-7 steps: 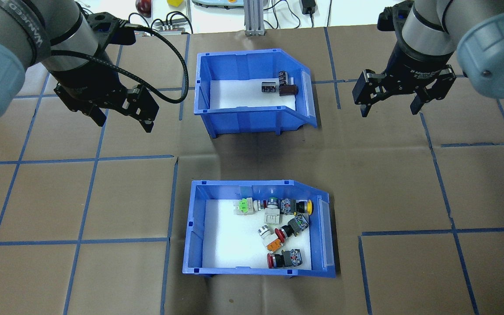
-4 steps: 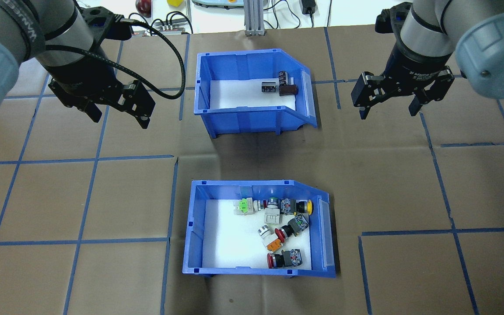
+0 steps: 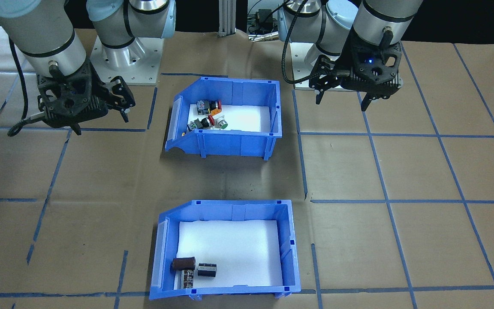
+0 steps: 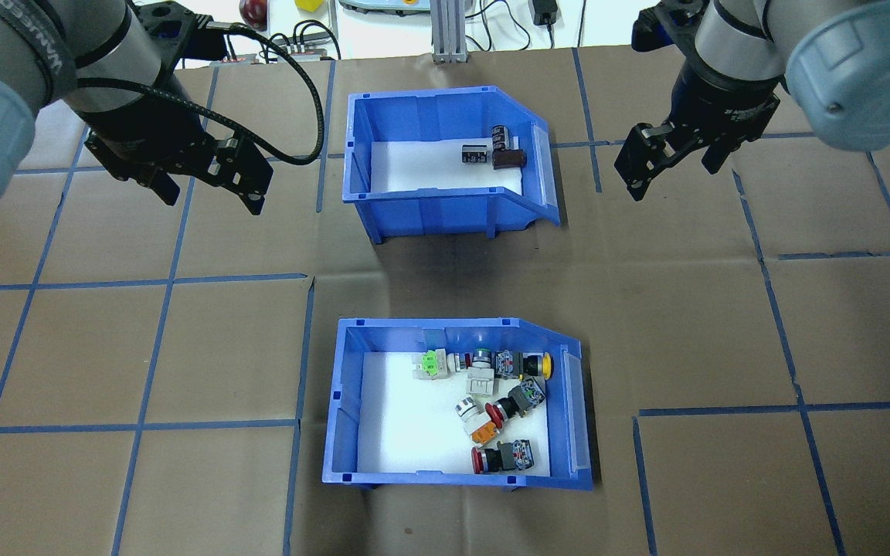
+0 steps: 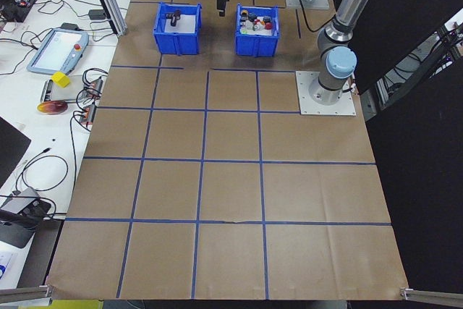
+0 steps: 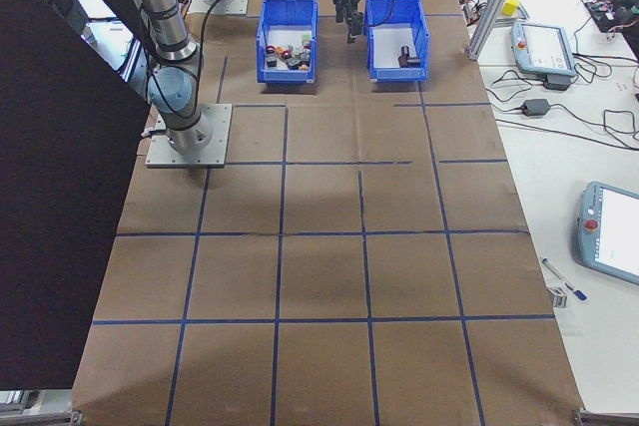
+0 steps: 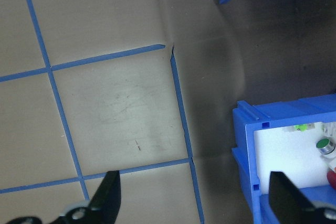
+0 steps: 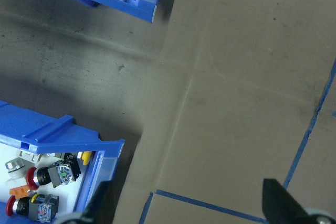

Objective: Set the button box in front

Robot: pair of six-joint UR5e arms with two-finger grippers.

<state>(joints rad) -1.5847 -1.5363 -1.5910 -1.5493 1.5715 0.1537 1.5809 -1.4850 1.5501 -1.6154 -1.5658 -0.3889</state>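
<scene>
While the counter (image 4: 723, 324) carries two blue bins, the button box (image 4: 456, 405) sits near its middle, long axis crosswise, about equally far from the spread, empty left gripper (image 4: 209, 188) and right gripper (image 4: 673, 166).

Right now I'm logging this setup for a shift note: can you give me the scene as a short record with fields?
button box: blue bin nearer the robot, holding red, green, yellow and orange push-buttons on white foam
capacitor box: blue bin on the far side, dark cylinders in one corner
left pincer: open, empty, above the table left of the capacitor box
right pincer: open, empty, above the table right of the capacitor box
contact: neither pincer touches a bin
table: brown paper with blue tape grid
</scene>
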